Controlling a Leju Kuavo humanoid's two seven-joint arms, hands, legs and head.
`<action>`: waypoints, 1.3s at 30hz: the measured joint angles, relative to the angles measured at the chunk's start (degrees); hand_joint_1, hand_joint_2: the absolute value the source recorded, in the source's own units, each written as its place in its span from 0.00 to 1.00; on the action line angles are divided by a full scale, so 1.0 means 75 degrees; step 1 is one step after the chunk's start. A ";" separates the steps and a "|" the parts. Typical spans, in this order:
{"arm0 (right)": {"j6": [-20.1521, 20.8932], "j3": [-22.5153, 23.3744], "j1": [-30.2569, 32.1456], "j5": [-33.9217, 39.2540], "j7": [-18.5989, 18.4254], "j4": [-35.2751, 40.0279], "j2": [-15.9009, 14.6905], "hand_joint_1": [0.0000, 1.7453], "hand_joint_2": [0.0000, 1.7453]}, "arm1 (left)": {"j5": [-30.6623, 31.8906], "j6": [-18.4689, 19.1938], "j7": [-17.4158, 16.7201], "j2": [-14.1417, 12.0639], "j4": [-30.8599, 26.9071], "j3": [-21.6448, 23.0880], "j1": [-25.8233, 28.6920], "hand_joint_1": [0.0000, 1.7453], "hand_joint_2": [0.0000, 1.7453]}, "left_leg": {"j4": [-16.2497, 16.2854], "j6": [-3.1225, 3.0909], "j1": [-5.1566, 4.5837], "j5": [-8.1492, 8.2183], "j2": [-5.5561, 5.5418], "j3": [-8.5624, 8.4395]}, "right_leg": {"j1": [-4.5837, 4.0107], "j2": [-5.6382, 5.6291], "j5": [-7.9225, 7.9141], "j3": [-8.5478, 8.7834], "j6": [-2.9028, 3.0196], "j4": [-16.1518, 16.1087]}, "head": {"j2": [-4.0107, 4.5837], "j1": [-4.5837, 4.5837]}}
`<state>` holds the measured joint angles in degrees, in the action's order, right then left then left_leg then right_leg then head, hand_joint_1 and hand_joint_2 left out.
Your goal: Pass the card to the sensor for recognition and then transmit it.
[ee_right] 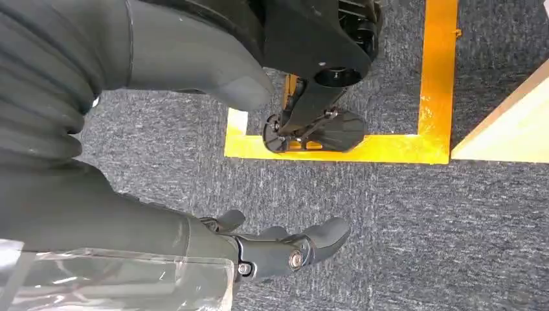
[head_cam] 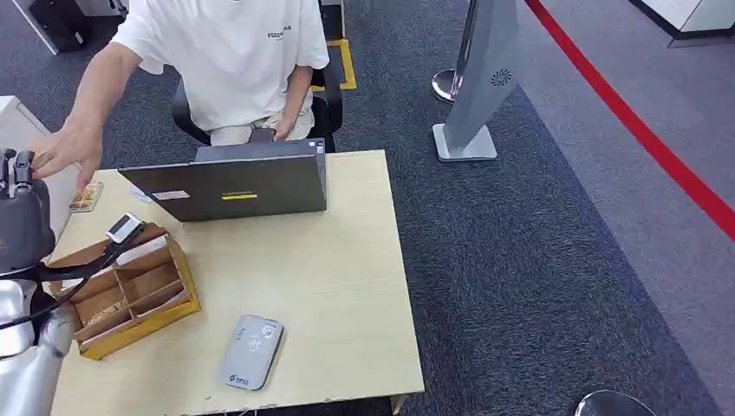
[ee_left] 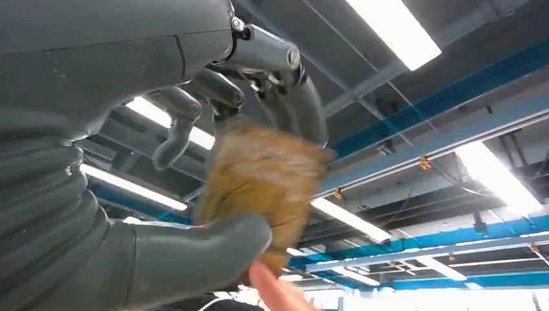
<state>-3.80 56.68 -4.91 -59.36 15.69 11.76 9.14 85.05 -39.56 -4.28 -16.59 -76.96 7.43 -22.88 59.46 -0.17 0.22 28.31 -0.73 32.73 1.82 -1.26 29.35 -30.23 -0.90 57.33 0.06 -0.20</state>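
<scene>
Card point(ee_left: 262, 188), brown and blurry, pinched in left hand point(ee_left: 213, 162), raised at worktop's point(head_cam: 347, 286) left edge, close to a person's hand point(head_cam: 65, 149). Grey sensor point(head_cam: 250, 352) flat near the front edge. Right hand point(ee_right: 278, 249) loose, holding nothing, above carpet point(ee_right: 421, 233).

No legible txt: shirt point(head_cam: 230, 52) print, laptop point(head_cam: 232, 184) stickers (yellow, white), reader point(head_cam: 250, 351) logo too small.
</scene>
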 joint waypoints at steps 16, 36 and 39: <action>-0.0047 0.0052 0.0067 0.0285 0.0140 0.0000 0.0000 0.00 1.00 | -0.0570 -0.0009 0.0888 0.0265 -0.0308 -0.0655 0.0657 0.00 1.00 | -0.0007 0.0000 0.0000 0.0002 0.0006 0.0006 | -0.0001 -0.0013 0.0001 0.0001 0.0001 0.0003 | -0.0003 0.0000; -0.0458 0.0735 0.0331 0.0662 0.0195 0.0000 0.0087 0.00 1.00 | -0.6809 0.5820 0.5436 0.2431 -0.2211 -1.0085 0.3730 0.00 1.00 | -0.0016 -0.0003 -0.0001 0.0027 -0.0012 -0.0001 | 0.0000 0.0016 0.0039 -0.0003 0.0005 -0.0006 | 0.0000 -0.0003; -0.0455 0.0804 0.0319 0.0664 0.0251 0.0000 0.0114 0.00 1.00 | -0.7295 0.7109 0.4821 0.2765 -0.1208 -1.1125 0.3434 0.00 1.00 | -0.0015 -0.0003 -0.0004 0.0026 -0.0012 0.0000 | 0.0002 0.0016 0.0038 0.0013 0.0005 -0.0005 | -0.0003 -0.0009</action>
<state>-7.21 62.71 -2.52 -54.38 17.57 11.76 9.99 30.33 13.76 31.88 4.15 -86.01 -76.01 2.87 59.35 -0.19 0.19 28.50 -0.82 32.73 1.83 -1.15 29.64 -30.13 -0.86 57.29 0.04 -0.26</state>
